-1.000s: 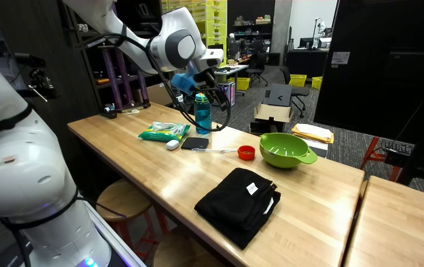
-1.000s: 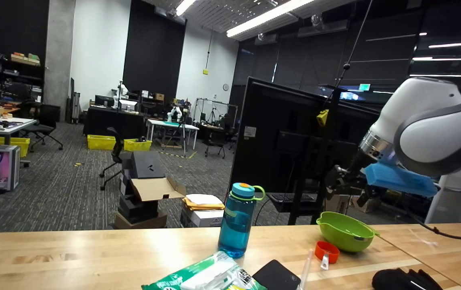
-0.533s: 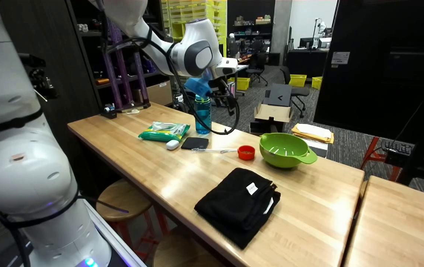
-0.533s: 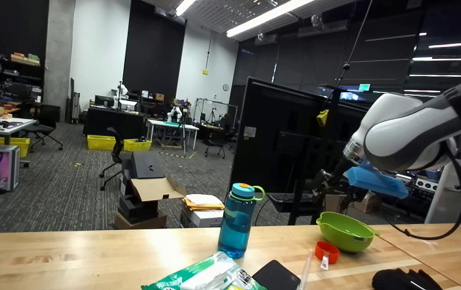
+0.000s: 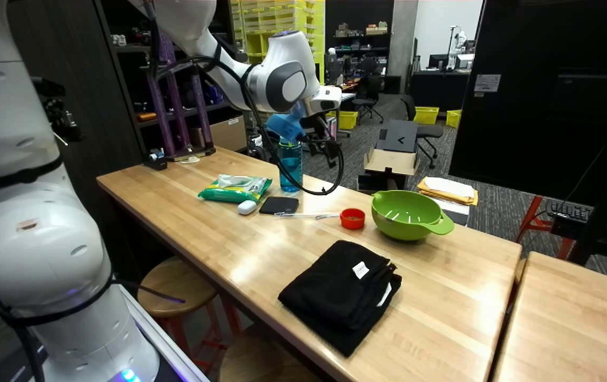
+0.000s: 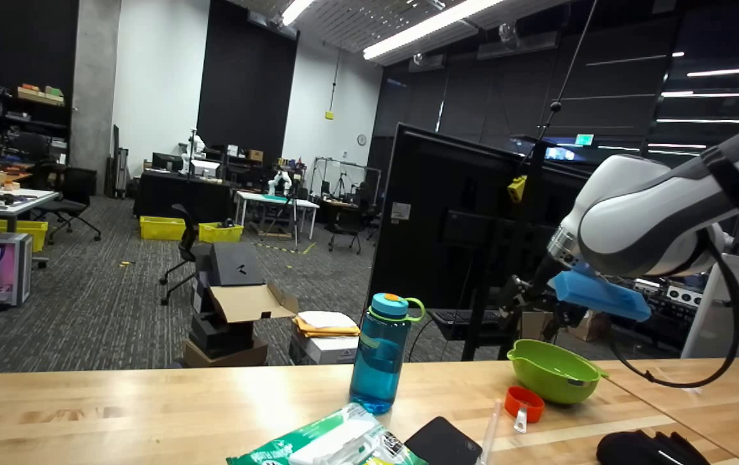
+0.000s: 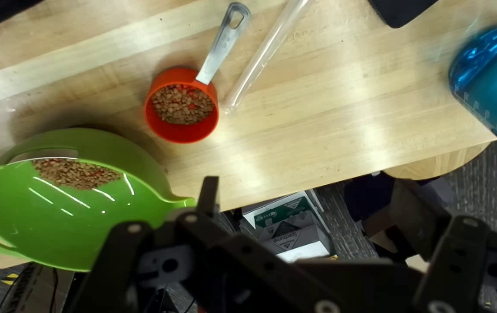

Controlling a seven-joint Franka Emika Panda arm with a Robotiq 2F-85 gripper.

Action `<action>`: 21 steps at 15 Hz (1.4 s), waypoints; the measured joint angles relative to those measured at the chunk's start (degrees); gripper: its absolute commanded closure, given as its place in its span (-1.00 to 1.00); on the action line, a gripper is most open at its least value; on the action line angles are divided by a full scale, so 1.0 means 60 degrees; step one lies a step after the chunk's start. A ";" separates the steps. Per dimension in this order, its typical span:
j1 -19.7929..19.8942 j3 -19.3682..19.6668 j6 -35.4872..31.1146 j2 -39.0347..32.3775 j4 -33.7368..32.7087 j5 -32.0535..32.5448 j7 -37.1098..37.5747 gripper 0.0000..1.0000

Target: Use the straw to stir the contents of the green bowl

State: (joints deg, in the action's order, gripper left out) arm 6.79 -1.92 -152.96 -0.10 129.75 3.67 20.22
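Observation:
The lime-green bowl [image 5: 408,215] stands on the table; in the wrist view the bowl [image 7: 70,234] holds a heap of small brown bits [image 7: 72,174] against one side. The clear straw [image 7: 266,58] lies flat on the table beside the small red cup [image 7: 182,134], whose grey handle lies near it. The straw also shows in both exterior views [image 5: 298,215] [image 6: 491,433]. My gripper [image 7: 308,195] is open and empty, its two fingers far apart. It hangs in the air well above the table, near its far edge, and touches nothing. The gripper shows in an exterior view too [image 6: 528,323].
A blue water bottle [image 5: 291,170] stands near the far edge. A green-and-white packet [image 5: 232,190], a black flat item [image 5: 279,205] and a small white case [image 5: 247,207] lie left of the straw. A folded black cloth [image 5: 340,297] lies in front of the bowl.
The arm and gripper have moved sideways and slightly down, mostly in the first half second, with little motion since. The objects on the table have not moved.

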 measured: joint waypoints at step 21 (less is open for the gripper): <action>-0.0237 0.0304 0.0001 -0.1820 -0.1584 -0.0798 -0.0314 -1.00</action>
State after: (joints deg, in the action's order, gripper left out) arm 5.37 -0.09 -152.95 -11.03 120.25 -1.12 18.33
